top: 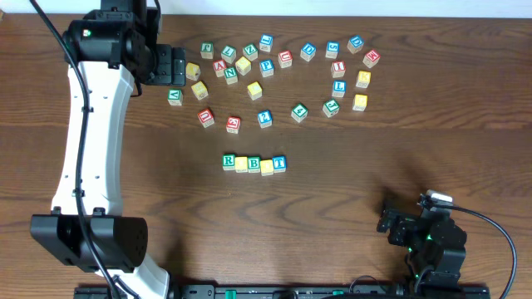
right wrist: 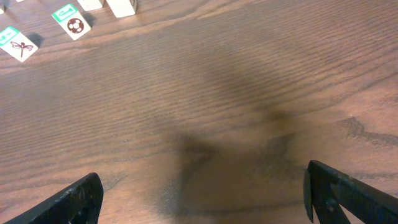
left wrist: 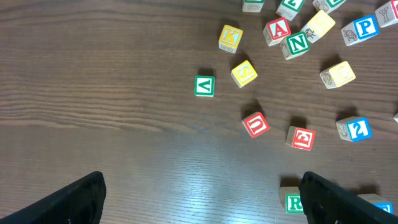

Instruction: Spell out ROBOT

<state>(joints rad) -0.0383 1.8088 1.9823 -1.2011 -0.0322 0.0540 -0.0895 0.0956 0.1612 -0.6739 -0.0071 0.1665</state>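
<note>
Surface: dark brown wood grain [top: 332,191], with both arm bases at its near edge.
Left arm: white [top: 87,141]; it rose from the near-left corner, ran along the left edge and bent at the far-left part toward the right edge.
Left tool: [left wrist: 202,183] hung above the left end of the scattered blocks. Its two dark fingers [left wrist: 74,196] were spread wide with only bare wood between them, gripping nothing.
Right arm: black [top: 432,245], folded low at the near-right corner.
Right tool: [right wrist: 202,174] was likewise spread wide and empty over bare wood.
Arms counted: two, one tool each.
Row: [top: 253,163] five blocks touching side by side near the middle of the surface, well apart from both tools.
Row axis: its long axis ran from the left edge toward the right edge, parallel to the near edge, with the letters upright as read from the near edge.
Row letters: R block [top: 229,161], green, at the left end; B block [top: 254,163] in the middle; T block [top: 279,163], blue, at the right end. The two yellow blocks [top: 242,164] between them were too pale to read.
Loose blocks: [top: 285,59] about twenty-six, some crowded, scattered in a band toward the far edge.
Nearest the left tool: a green V block [left wrist: 204,86] and a yellow K block, apart from each other.
</note>
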